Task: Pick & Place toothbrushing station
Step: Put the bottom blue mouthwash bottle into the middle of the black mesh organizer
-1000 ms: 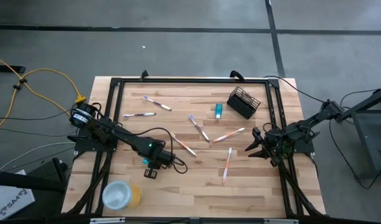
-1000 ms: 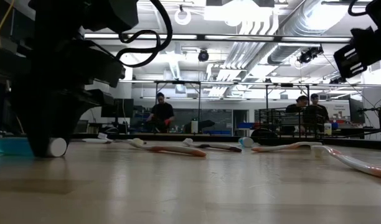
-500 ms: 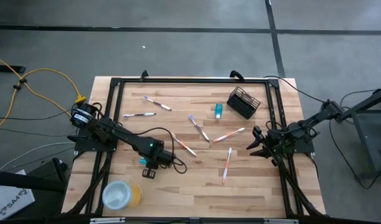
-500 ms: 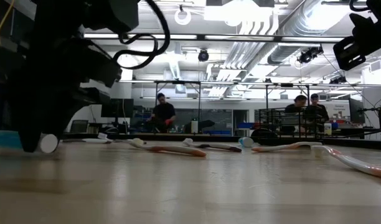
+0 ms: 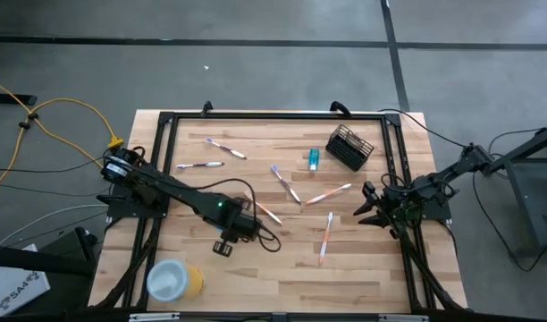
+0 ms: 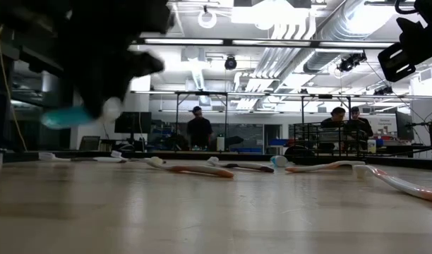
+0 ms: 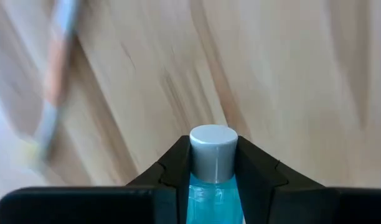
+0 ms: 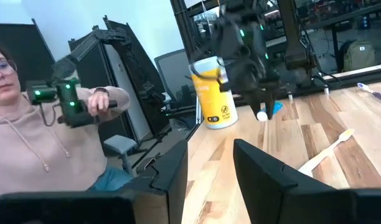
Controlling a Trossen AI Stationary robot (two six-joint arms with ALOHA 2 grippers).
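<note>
Above the table's front-left part, the left gripper [image 7: 213,163] pinches a blue tube [image 7: 213,186] with a white cap [image 7: 213,151], lifted off the wood; near the right edge the right gripper [image 5: 366,207] waits, fingers [image 8: 263,172] spread, empty

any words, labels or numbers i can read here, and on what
"SA4": white sheet on the floor beside the table, upside down in the high view, partly legible.
Dark print on the yellow cylinder: too small to read.
Blue tube in the left gripper: no lettering visible.
</note>
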